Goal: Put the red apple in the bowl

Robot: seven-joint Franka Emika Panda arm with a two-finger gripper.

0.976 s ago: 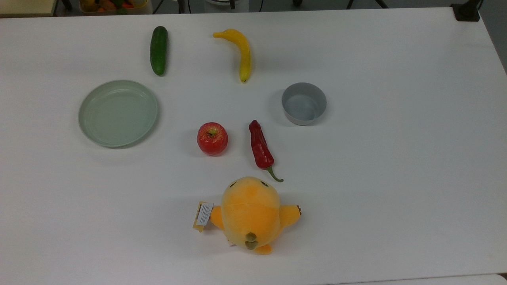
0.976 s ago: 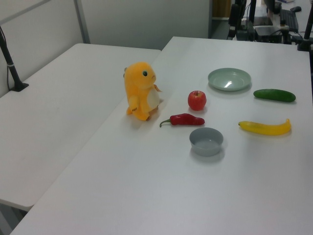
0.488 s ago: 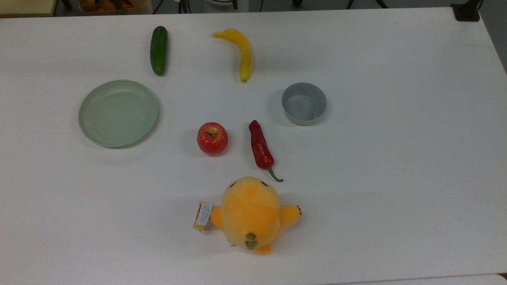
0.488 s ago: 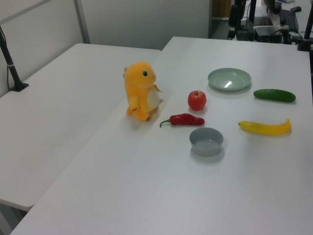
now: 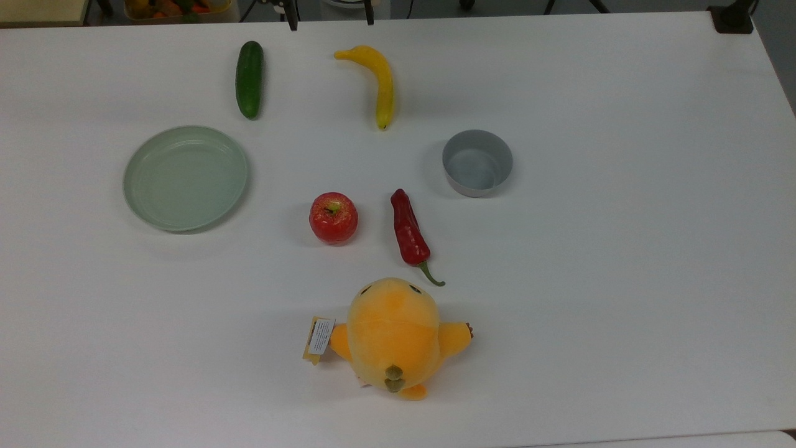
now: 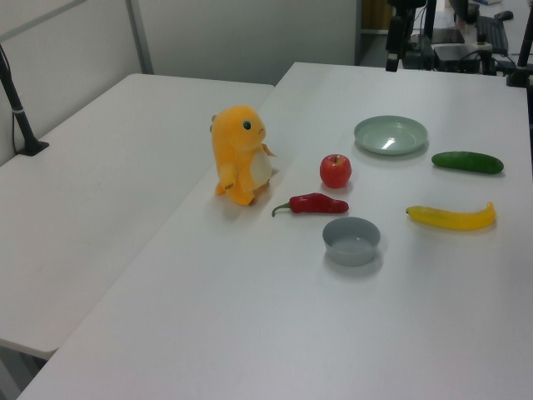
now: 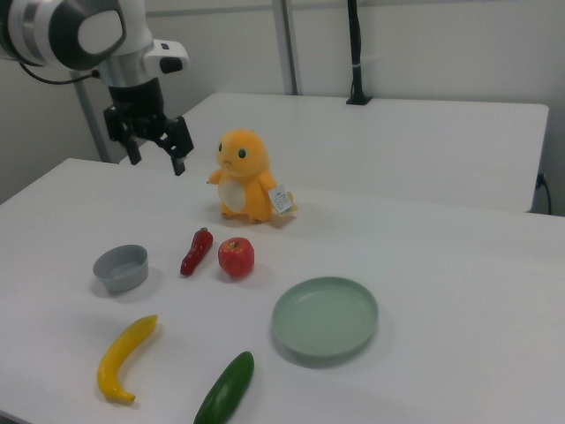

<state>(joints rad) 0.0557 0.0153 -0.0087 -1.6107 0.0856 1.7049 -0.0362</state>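
- Top view: the apple (image 5: 333,217) sits on the desk (image 5: 622,249), to the top view's left of the chili (image 5: 409,233); bowl (image 5: 477,162) beyond the chili.
- Left view: apple (image 6: 336,171) just behind the chili (image 6: 313,203).
- Right view: end effector (image 7: 156,151) open, empty, raised well apart from the apple (image 7: 236,257), up to the right view's left.

The table (image 5: 622,280) holds one apple (image 5: 333,217), one bowl (image 5: 477,162), one plate (image 5: 185,178), one chili (image 5: 408,233), one banana (image 5: 378,81), one cucumber (image 5: 249,78) and one plush toy (image 5: 392,336). One gripper (image 7: 156,152) hangs above it.
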